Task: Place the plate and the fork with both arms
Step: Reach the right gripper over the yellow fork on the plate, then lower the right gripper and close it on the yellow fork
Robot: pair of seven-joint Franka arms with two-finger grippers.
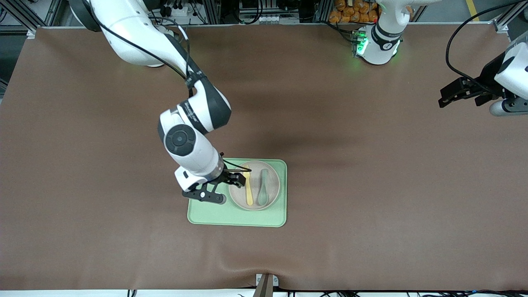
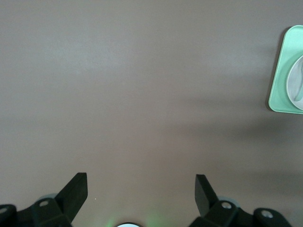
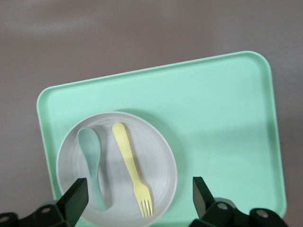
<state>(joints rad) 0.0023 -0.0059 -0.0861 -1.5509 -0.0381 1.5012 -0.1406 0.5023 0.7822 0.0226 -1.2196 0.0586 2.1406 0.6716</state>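
Note:
The off-white plate (image 1: 273, 178) lies on the light green tray (image 1: 237, 216). The pale yellow fork (image 1: 248, 187) lies in the plate beside a grey-green spoon (image 1: 262, 187). My right gripper (image 1: 236, 178) hangs open and empty over the plate's edge toward the right arm's end, well above the fork's tines. In the right wrist view the fork (image 3: 130, 163) and plate (image 3: 158, 156) lie between and ahead of the open right gripper (image 3: 139, 196). My left gripper (image 1: 447, 97) waits open and empty above bare table at the left arm's end, also shown in the left wrist view (image 2: 141, 194).
The spoon (image 3: 92, 161) lies in the plate next to the fork. The tray (image 3: 213, 118) has a bare half beside the plate. Brown table mat (image 1: 371, 185) surrounds the tray. The tray's corner (image 2: 279, 80) shows in the left wrist view.

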